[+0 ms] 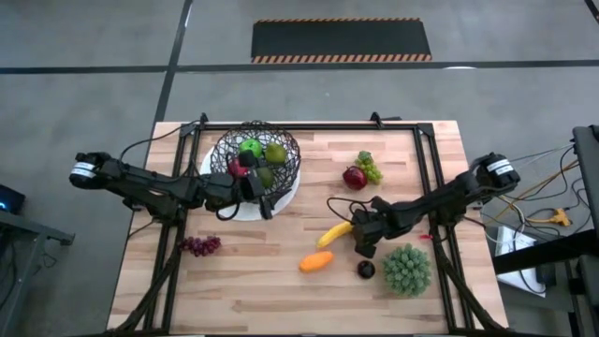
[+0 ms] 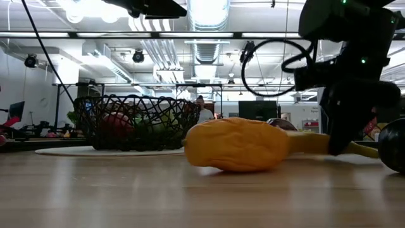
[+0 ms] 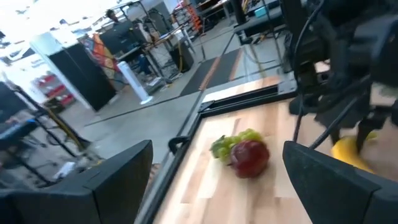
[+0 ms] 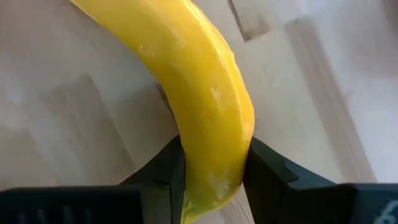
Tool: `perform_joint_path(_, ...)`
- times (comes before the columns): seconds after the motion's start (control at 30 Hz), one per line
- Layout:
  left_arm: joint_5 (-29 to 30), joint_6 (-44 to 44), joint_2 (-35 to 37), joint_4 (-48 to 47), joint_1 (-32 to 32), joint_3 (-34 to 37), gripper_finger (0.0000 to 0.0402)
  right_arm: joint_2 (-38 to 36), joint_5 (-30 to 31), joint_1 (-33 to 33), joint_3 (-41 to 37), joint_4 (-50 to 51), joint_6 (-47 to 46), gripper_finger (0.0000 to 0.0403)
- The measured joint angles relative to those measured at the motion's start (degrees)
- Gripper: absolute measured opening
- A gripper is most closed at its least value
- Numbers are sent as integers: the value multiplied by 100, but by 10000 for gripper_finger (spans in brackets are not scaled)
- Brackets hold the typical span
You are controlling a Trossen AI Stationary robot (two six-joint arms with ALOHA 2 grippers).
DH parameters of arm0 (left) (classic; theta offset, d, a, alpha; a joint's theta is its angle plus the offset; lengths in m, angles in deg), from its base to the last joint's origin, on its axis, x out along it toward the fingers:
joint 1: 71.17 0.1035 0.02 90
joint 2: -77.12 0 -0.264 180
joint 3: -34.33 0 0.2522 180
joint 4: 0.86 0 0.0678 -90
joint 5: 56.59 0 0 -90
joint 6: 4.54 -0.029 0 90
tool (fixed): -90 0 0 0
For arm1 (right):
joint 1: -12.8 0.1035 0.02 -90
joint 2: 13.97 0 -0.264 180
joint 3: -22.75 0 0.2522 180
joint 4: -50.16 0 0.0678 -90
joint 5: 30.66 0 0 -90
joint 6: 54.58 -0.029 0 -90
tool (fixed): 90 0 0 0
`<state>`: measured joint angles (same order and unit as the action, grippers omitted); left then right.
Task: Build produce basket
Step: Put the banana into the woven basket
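- My right gripper [image 4: 211,168] has its fingers pressed against both sides of the yellow banana [image 4: 186,81], near one end, at the lower middle-right of the high view [image 1: 335,233].
- Gripping so close to the tip, the banana may swing or slip out as I lift it.
- The orange piece [image 1: 316,261] and dark plum [image 1: 366,270] lie near; a swinging banana could knock them.
- The basket [image 1: 257,154] sits at the upper left on its white plate [image 1: 281,198], where my left gripper [image 1: 255,187] hovers with fingers apart; the arms could collide there.
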<state>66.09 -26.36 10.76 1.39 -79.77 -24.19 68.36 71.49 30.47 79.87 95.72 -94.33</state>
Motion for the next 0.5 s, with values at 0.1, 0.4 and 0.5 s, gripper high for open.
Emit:
perform_joint_path(0.1,129,-207,49,4,15,1,341,-222,174,0,22,8,-10,111)
perform_joint_path(0.4,146,-324,239,117,116,21,341,-1137,1107,-9,22,189,229,111)
perform_joint_path(0.5,145,-576,271,426,127,21,341,-1397,1819,-9,22,-9,668,111)
